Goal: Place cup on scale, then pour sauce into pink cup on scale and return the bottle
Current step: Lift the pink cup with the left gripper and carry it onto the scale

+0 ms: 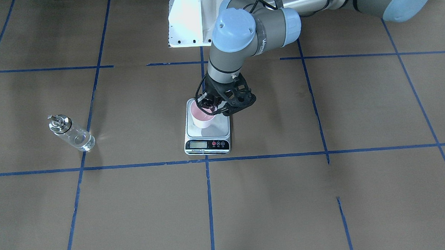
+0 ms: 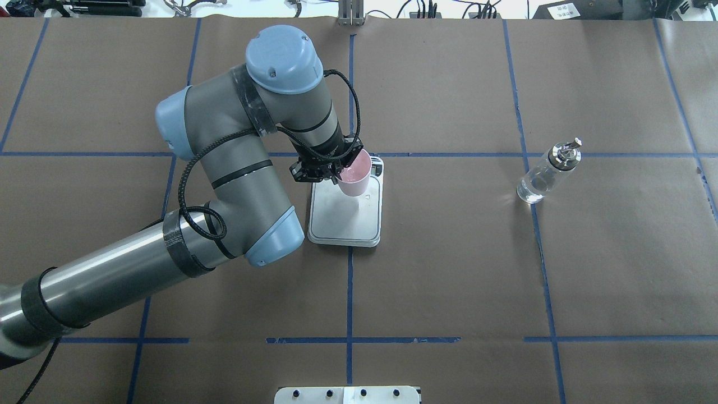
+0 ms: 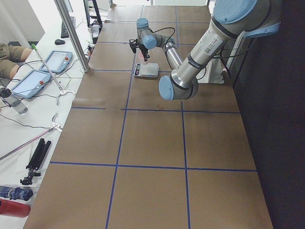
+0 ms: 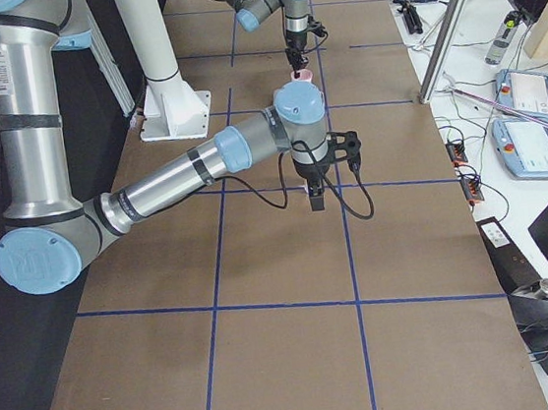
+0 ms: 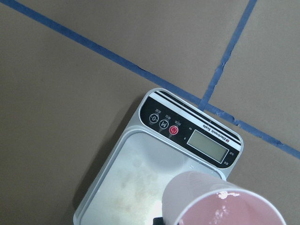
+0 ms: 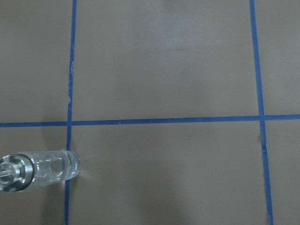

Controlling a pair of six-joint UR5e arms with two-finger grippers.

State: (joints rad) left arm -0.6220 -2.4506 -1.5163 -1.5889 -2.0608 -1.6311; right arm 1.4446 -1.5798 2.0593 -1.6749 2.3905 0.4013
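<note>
- Overhead exterior view: the left gripper (image 2: 335, 170) is closed on the near rim of the pink cup (image 2: 355, 178), pinching the wall between its fingers.
- The cup is over the steel platform of the kitchen scale (image 2: 345, 216), toward the end with the display. It leans slightly, with its open mouth up.
- No view shows clearly whether the cup's base touches the platform.
- In the left wrist view the cup (image 5: 220, 201) fills the lower right corner. Beyond it is the scale's black strip (image 5: 192, 131) with its LCD and round buttons.
- The scale lies on the brown paper-covered table (image 2: 449, 252), at a crossing of blue tape lines (image 2: 349, 292), with its display end away from the robot.
- The glass bottle (image 2: 545, 177) stands on the table well apart from the scale, on the robot's right. It has a silver pour-spout top, and clear sauce (image 2: 533, 188) shows in its lower part.
- The right gripper (image 4: 315, 198) points down over bare table and appears only in the exterior right view. I cannot tell how far open it is.
</note>
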